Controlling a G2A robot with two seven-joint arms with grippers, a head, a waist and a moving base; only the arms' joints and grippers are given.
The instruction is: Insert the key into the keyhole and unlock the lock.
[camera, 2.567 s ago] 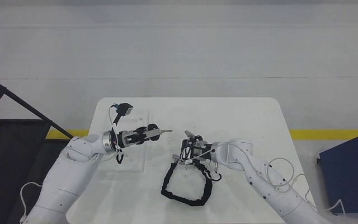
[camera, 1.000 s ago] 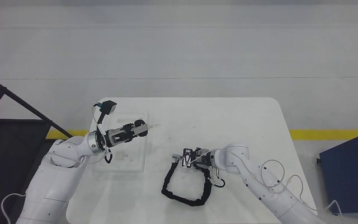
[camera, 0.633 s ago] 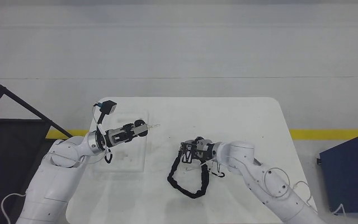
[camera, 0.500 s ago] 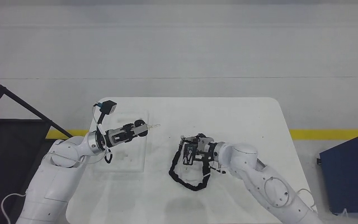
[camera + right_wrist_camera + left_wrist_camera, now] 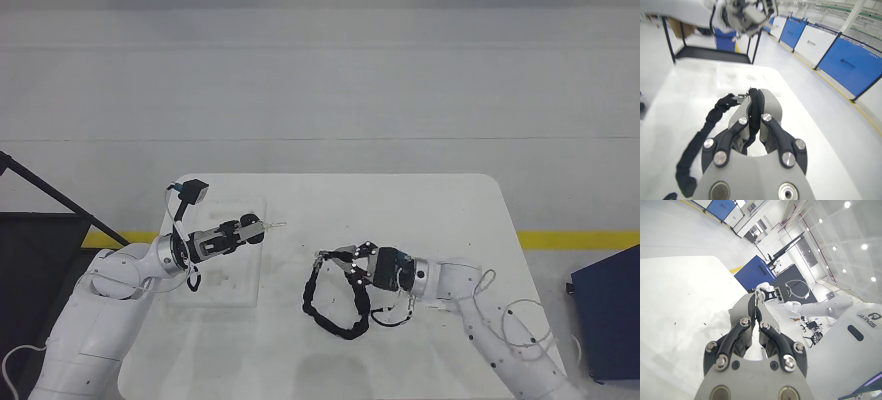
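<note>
My left gripper (image 5: 256,228) hovers over the table's left side, shut on the key (image 5: 272,225), whose thin metal blade points toward the table's middle. In the left wrist view the key's dark head (image 5: 754,310) sits pinched between the fingers of that gripper (image 5: 755,296). My right gripper (image 5: 340,268) is at the table's middle, shut on the black fabric-covered chain lock (image 5: 328,312), which hangs from it in a loop down to the table. In the right wrist view the gripper (image 5: 753,94) clamps the chain (image 5: 702,128), and a metal lock end (image 5: 739,97) sticks out beside the fingertips. The keyhole is hidden.
A clear plastic tray (image 5: 225,285) lies on the white table (image 5: 430,210) under the left arm, also seen as the tray (image 5: 745,79) beyond the right gripper. A black stand leg (image 5: 60,200) slants past the table's left corner.
The left arm drew the key back from the middle to the left, then held still. The right arm swung round and raised the lock end, pulling the chain loop up and leftward.
</note>
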